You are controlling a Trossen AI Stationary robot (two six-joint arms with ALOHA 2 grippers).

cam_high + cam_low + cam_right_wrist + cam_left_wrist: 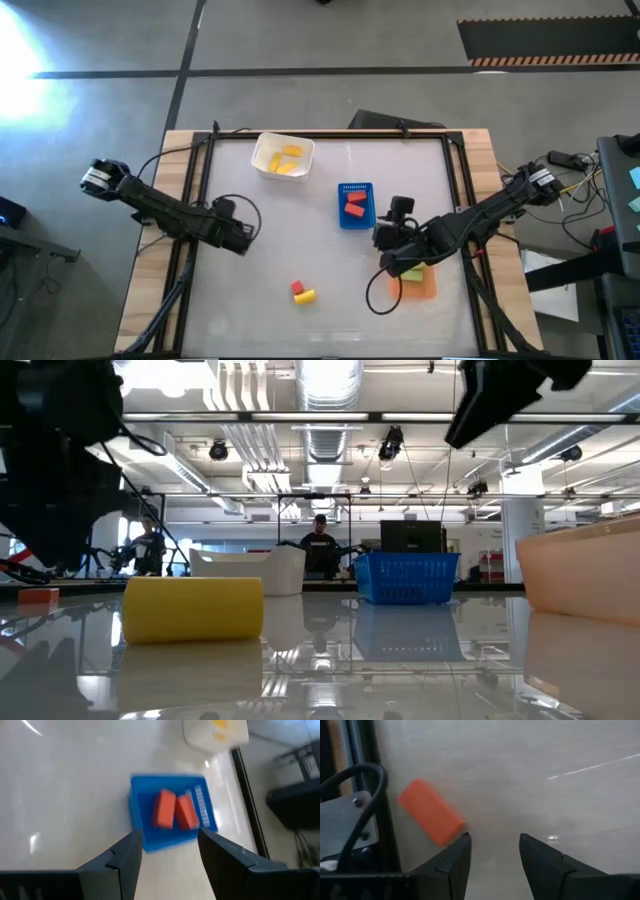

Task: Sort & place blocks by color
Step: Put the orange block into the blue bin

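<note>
Sorting is part done. Two red blocks [355, 204] lie in the blue tray [343, 219], yellow blocks [289, 160] in the white tub [262, 150], green block [411, 272] on the orange tray [428, 288]. A red block [297, 288] and yellow block [305, 296] touch on open surface [300, 230] near the front edge, clear all round. Right end effector [167, 852] stands apart, empty, above the blue tray. Left end effector [494, 855] stands apart, empty, beside a stray red block [431, 817] at the left rail.
</note>
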